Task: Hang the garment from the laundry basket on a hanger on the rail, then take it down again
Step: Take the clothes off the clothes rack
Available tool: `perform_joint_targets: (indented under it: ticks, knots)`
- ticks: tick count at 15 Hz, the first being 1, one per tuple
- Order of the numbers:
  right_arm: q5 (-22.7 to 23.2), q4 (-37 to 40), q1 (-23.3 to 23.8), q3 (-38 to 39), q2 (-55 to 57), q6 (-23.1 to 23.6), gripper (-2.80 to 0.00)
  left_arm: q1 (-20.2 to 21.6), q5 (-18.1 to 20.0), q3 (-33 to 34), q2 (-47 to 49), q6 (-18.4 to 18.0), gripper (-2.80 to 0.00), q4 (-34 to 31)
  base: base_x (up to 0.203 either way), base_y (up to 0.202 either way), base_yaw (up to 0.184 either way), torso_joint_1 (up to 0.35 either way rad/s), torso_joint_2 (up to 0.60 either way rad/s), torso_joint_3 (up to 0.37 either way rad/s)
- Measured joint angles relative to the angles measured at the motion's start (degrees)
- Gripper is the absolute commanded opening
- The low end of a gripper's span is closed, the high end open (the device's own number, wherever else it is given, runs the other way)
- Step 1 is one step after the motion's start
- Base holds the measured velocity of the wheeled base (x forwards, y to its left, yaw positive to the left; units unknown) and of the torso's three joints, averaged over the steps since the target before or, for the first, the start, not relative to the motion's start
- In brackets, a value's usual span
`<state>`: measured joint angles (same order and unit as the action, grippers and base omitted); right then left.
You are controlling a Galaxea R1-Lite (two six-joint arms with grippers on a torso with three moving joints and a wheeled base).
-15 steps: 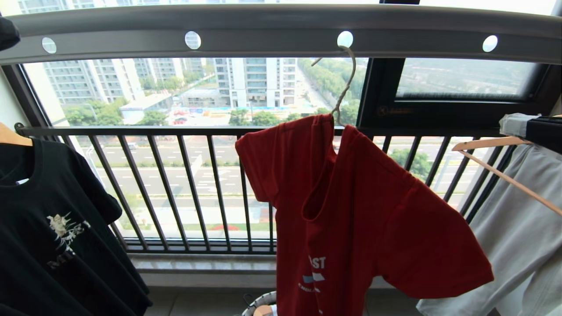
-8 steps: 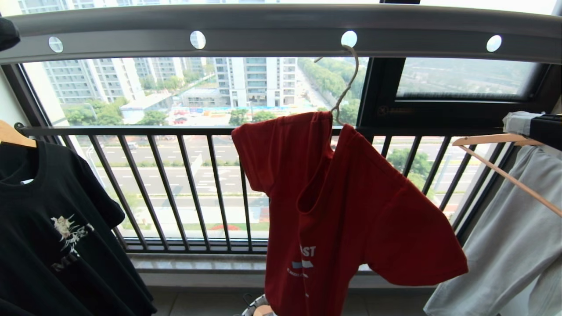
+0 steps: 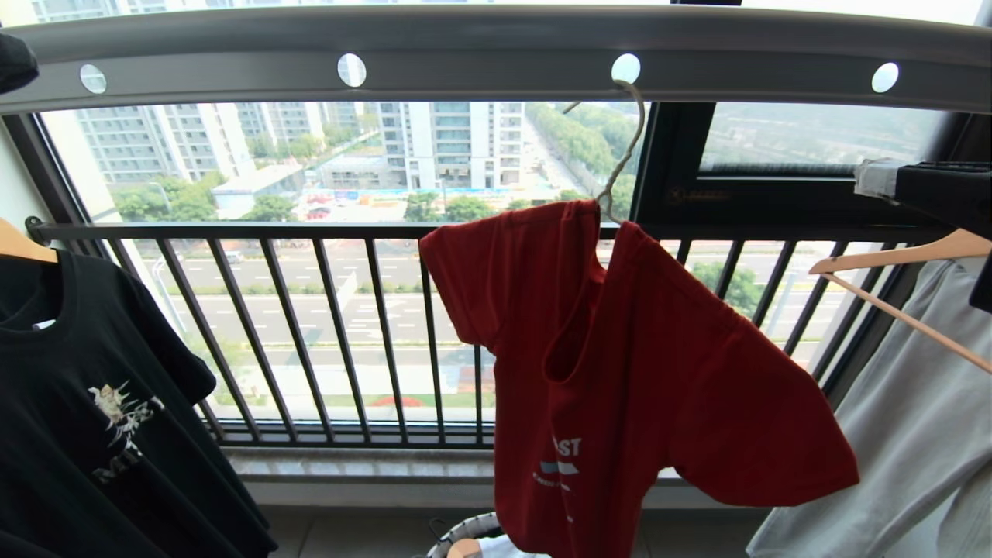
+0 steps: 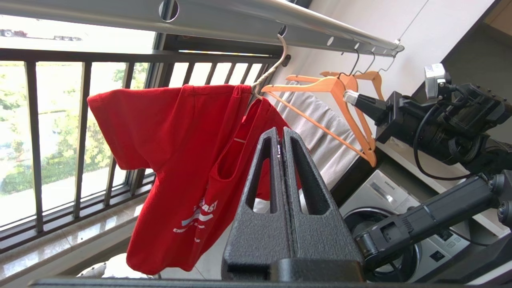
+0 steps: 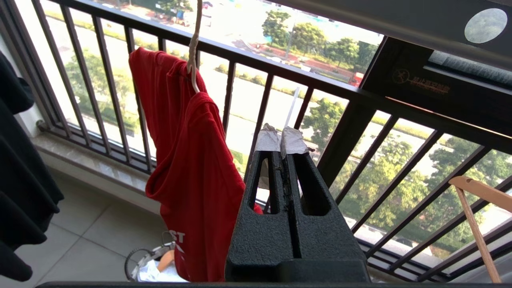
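Centre-right of the head view: garment hangs on hanger, hook through a hole in rail. Since a second ago the shirt has swung slightly; hook hasn't left its hole. Right gripper has come further in at the right edge, clenched, empty, clear of the shirt. Left gripper clenched on nothing, high at the far left edge, near rail height. Laundry basket at bottom edge, below the hem. My read: hanging done, take-down comes next.

red garment chest print "st" (rest hidden), washing machine "samsung"
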<state>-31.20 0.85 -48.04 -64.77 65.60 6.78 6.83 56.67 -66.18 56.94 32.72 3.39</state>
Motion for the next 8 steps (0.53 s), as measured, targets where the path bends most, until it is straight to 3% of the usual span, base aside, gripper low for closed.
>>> perform_joint_targets:
  ticks: [8]
  knots:
    - [0.61, 0.09, 0.37, -1.79, 6.62, 3.44, -2.80, 0.00, -0.03, 0.06, -0.70, 0.03, -2.80, 0.00, 0.000, 0.000, 0.000, 0.000, 0.00, 0.000]
